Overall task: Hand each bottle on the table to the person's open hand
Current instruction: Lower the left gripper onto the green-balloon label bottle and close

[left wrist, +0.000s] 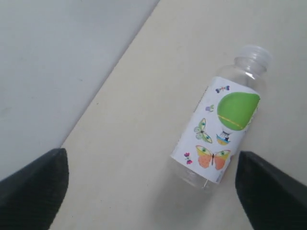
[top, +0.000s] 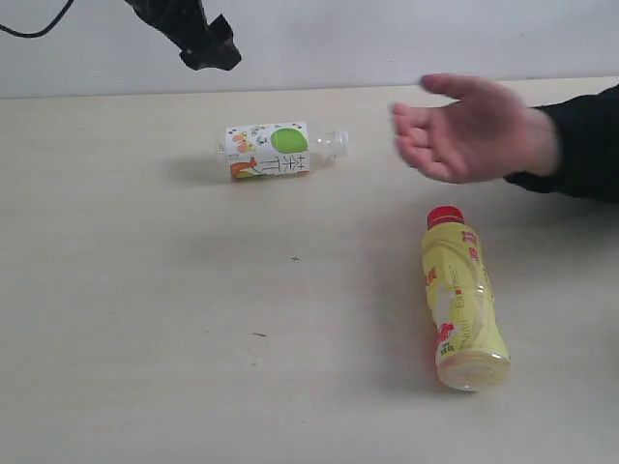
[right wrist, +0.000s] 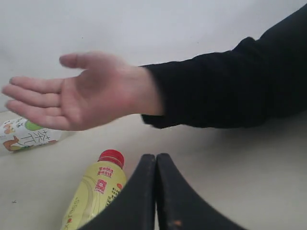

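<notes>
Left fingers (left wrist: 33, 191): black, spread wide apart, released, nothing between them. In the exterior view this arm hangs high at the far left, above the surface (top: 145, 338) and not touching it.

Small bottle (top: 276, 150): lies on its side on the surface, near the far edge, left of centre. The clear cap points right, toward the hand. The white label with a green fruit and butterflies faces up. In the left wrist view it lies beyond the parted fingers, and neither finger touches it.

Open hand (top: 464, 130): right of the small bottle, reaching in from the right, held above the surface with the palm up and tilted. The black sleeve (top: 580, 145) runs off the right edge. The hand touches neither bottle.

Yellow bottle (top: 462, 300): lies on its side on the surface, right of centre, nearer the camera than the hand. The red cap points to the far side, toward the hand. It is well apart from the small bottle.

Right fingers (right wrist: 144, 191): black, pressed flat together, clenched on nothing. The right wrist view shows the yellow bottle's cap end near them, with the hand and sleeve farther off against a pale wall (right wrist: 192, 24).
</notes>
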Motion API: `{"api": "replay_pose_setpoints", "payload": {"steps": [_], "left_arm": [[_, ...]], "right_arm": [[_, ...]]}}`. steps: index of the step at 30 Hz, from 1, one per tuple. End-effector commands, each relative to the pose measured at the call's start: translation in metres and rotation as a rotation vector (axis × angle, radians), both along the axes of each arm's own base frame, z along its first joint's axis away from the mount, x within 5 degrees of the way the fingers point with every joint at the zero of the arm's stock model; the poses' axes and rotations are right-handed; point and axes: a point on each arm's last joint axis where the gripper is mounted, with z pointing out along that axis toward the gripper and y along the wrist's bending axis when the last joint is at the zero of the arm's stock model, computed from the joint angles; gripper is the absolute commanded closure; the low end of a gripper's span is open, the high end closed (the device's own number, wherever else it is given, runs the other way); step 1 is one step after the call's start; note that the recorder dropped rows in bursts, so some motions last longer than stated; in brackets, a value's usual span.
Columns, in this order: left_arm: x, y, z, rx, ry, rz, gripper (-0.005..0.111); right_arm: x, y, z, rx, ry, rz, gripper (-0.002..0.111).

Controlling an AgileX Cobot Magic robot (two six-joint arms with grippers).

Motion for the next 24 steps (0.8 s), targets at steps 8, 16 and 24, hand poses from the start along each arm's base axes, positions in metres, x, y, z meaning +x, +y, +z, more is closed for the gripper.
{"api": "replay_pose_setpoints", "payload": {"steps": [8, 16, 24], "left_arm": [[0.012, -0.037, -0.066, 0.284, 0.014, -0.215, 0.017], [0.018, -0.039, -0.099, 0.329, 0.057, -0.253, 0.017], [0.025, -0.043, -0.117, 0.308, 0.022, -0.244, 0.017]], "right_arm": [[0.000, 0.000, -0.001, -0.001, -0.007, -0.001, 0.108], [0.000, 0.000, -0.001, -0.001, -0.007, -0.001, 0.108], [0.000, 0.000, -0.001, -0.001, -0.007, -0.001, 0.108]]}}
